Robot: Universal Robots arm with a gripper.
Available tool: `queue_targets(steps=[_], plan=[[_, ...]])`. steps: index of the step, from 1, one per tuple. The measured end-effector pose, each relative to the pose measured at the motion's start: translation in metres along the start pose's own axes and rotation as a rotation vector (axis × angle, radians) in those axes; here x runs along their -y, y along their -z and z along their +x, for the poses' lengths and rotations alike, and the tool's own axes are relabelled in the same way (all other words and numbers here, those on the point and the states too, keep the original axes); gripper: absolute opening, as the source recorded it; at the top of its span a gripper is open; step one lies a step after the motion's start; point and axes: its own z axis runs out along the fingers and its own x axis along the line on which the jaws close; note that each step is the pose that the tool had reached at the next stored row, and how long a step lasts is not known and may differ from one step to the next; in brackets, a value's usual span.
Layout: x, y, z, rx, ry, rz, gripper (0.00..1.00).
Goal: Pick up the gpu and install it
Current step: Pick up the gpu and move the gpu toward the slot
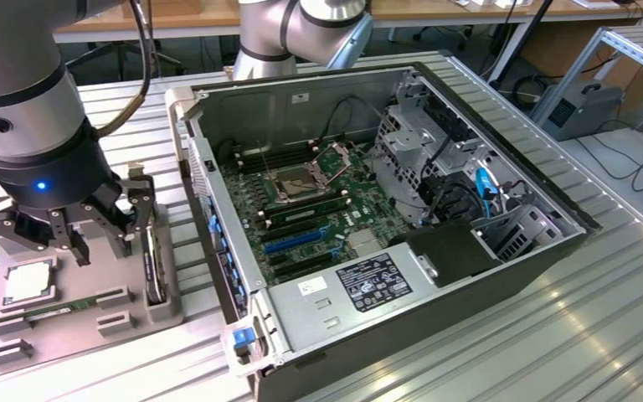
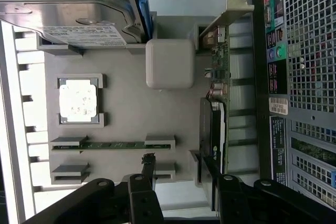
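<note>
Slatted table, grey tray — open jaws hover over the edge-standing gpu, approach step; grasping likely needs its thin edge centred.

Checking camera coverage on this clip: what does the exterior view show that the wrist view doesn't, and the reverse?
Exterior view: the open computer case's motherboard and empty processor socket. Wrist view: the hard drive and the case's rear ports. Both: the grey tray holding the processor chip, memory stick and gpu, with the open gripper over it.
</note>
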Motion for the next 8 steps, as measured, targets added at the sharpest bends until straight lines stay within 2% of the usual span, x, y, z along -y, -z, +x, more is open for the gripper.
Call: queue_targets(steps=[8], plan=[[-0.0003,-0.0014,-0.0056,0.0001,0.0,0.0002,0.48]])
